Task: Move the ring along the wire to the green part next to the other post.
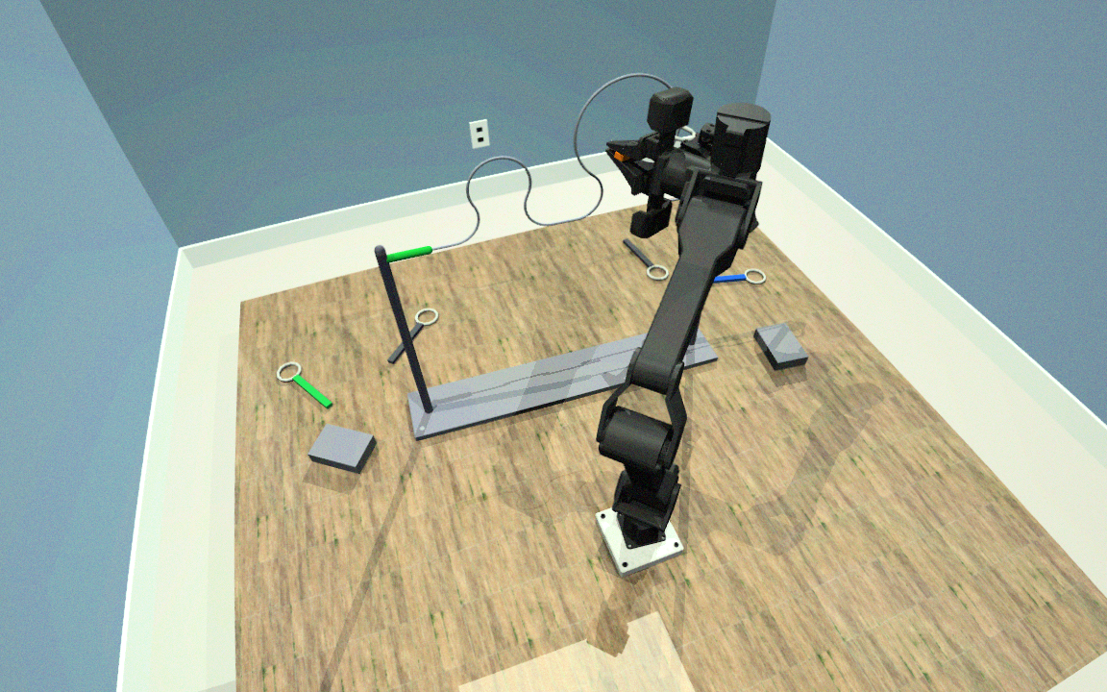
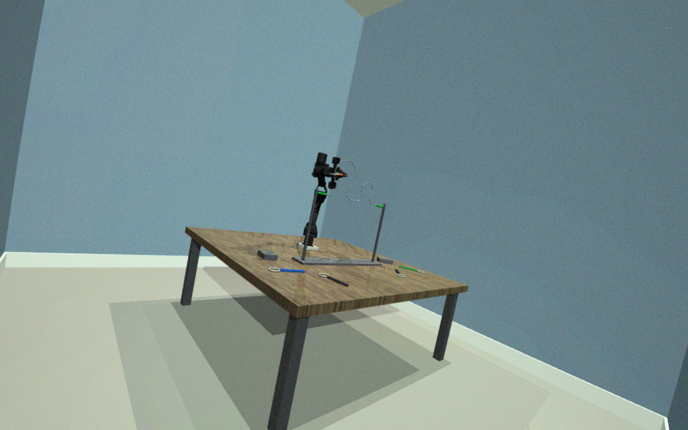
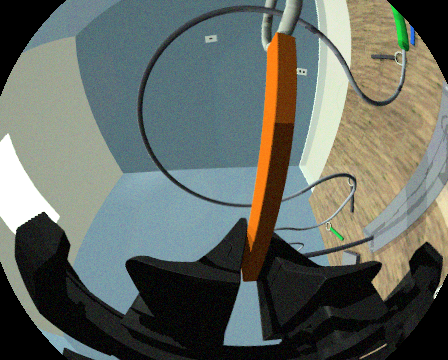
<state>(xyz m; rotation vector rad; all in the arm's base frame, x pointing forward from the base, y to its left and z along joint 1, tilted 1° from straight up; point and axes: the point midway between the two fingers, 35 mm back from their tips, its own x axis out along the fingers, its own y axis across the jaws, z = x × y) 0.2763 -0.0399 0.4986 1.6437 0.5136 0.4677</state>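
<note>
My gripper [image 1: 616,156] [image 2: 344,174] [image 3: 248,223] is shut on the orange handle [image 1: 620,156] [image 2: 339,174] [image 3: 274,145], near its free end. The pale ring [image 1: 691,132] [image 3: 290,19] is partly cut off at the top of the wrist view. The grey wire [image 1: 576,129] [image 2: 355,169] [image 3: 141,100] crosses it there at the large loop; the gap between them cannot be told. One green part [image 1: 409,254] [image 2: 379,206] is by a dark post [image 1: 404,327] [image 2: 379,232]. The other green part [image 2: 323,194] [image 3: 400,30] is by the second post [image 2: 309,227], hidden behind my arm in the top view.
The grey base [image 1: 497,400] [image 2: 341,262] carries the posts. Loose rings with a green handle [image 1: 312,391], a blue handle [image 1: 729,279] and dark handles [image 1: 405,342] [image 1: 639,252] lie on the table. Grey blocks [image 1: 342,447] [image 1: 780,344] lie near the base's ends.
</note>
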